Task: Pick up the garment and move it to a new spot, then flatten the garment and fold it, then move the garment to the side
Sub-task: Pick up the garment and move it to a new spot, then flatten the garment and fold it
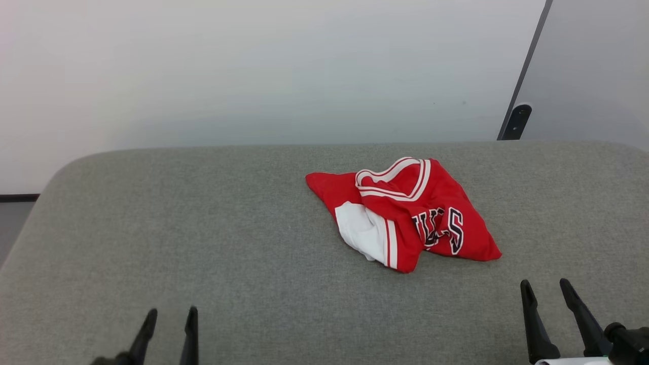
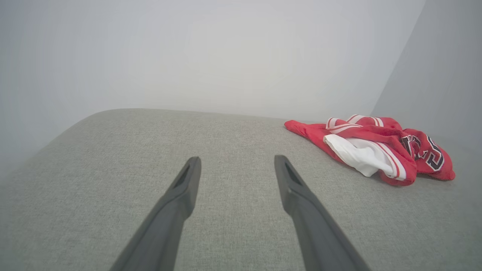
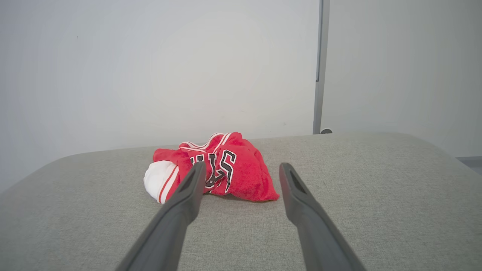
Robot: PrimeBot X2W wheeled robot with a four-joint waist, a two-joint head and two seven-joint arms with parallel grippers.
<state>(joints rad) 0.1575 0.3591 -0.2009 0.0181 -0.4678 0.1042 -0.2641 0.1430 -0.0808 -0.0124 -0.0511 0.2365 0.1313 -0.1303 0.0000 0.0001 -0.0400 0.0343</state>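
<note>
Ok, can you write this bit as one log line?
garment: crumpled on grey cushion | left gripper: open, empty | right gripper: open, empty | step: pick-up not begun

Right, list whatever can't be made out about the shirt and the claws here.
- Lettering on the garment: head view, its own folds hide part of the word.
- Same lettering, right wrist view: a finger of the right claw covers part of it.
- Left claw: head view, bottom edge cuts off everything below the fingers.
</note>
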